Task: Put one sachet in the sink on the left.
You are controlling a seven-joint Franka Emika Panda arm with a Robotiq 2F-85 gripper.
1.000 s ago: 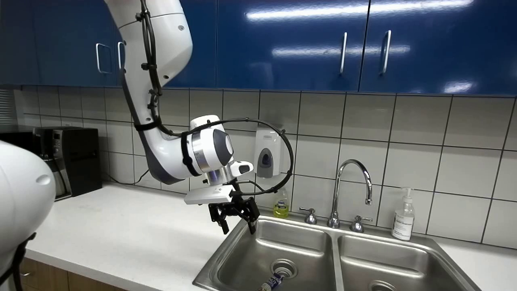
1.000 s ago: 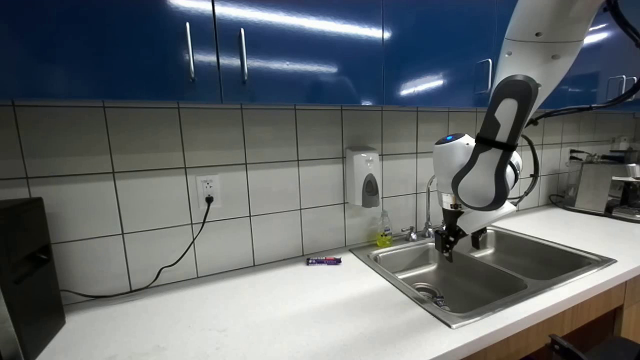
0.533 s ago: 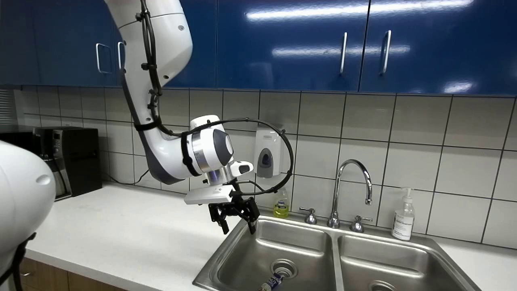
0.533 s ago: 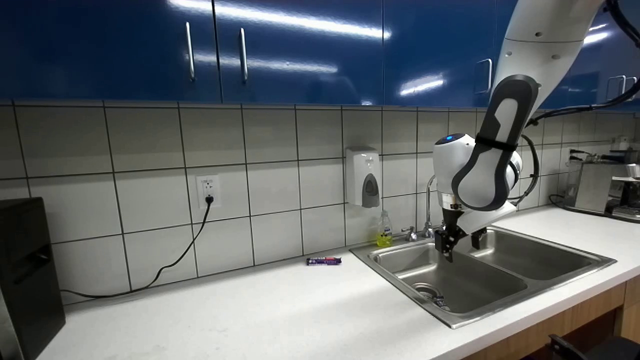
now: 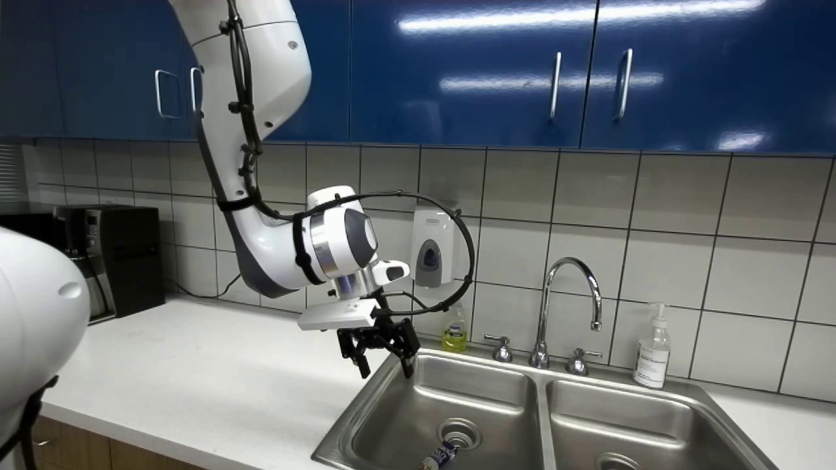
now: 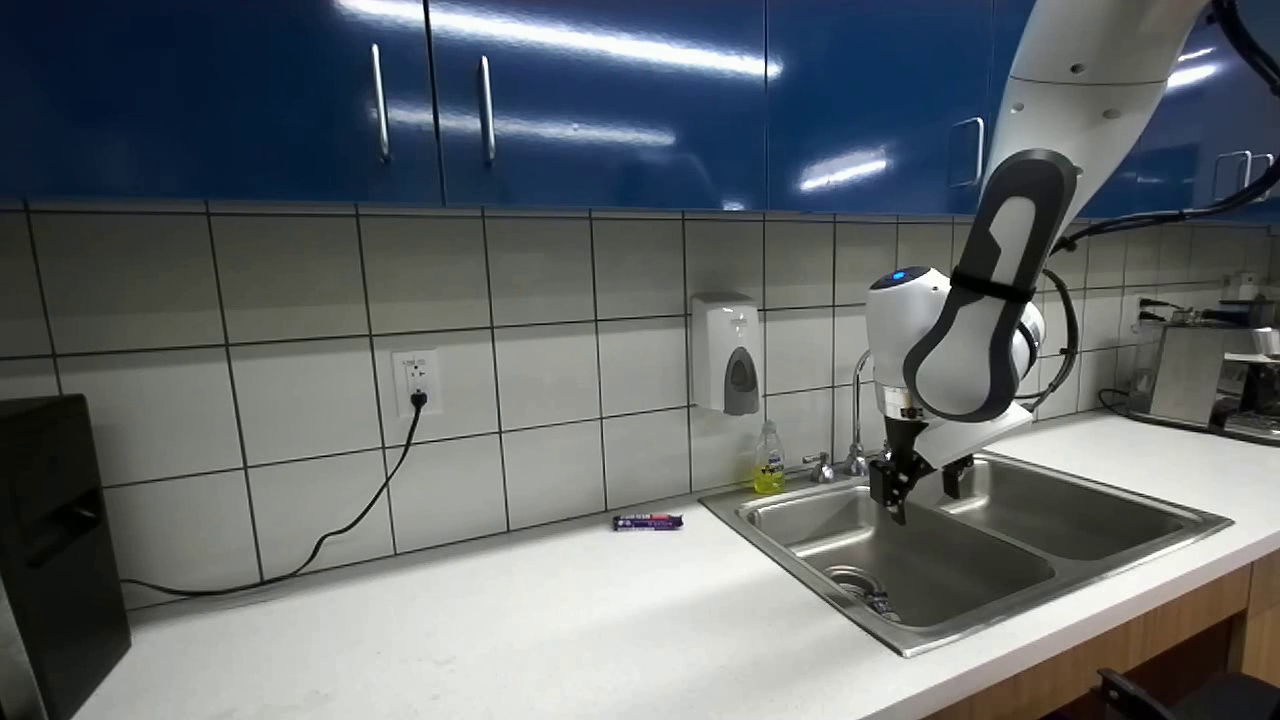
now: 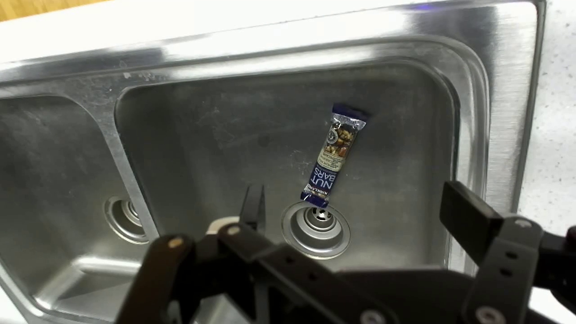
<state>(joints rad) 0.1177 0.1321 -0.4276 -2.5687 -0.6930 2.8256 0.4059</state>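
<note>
— Nothing visibly moved vs the earlier frame in both exterior views: arm [image 5: 281, 65] holds its pose, nut bar [image 7: 332, 157] hasn't shifted.

— That's our sachet, I take it. Where is it?

— Lying loose in the left basin [image 7: 216, 130], one end at the drain [image 7: 316, 230].

— End effector [image 7: 353, 202]?

— Fingers [image 7: 254, 209] spread, nothing between them, hanging above the basin, not touching the bar.

— So placing is done?

— My read: yes, only backing off left. Rise straight up first, fingers kept apart, mind the basin's rim, then swing clear of the faucet [image 5: 543, 312]. No dipping; a nudge could shove the bar over the drain.

— Wrist view add anything?

— Whole bar, "NUT BARS" readable, upside down. An exterior view crops the bar [image 5: 441, 455] at the bottom edge. Careful: wrist view puts that left basin on its right side.

— And what does it miss?

— Purple packet [image 6: 648, 522] on the tabletop [image 6: 450, 620], beside the basin, near the tiled wall [image 6: 550, 470]. Shows in an exterior view only. Probably a second sachet; task says one, so leave it.
</note>
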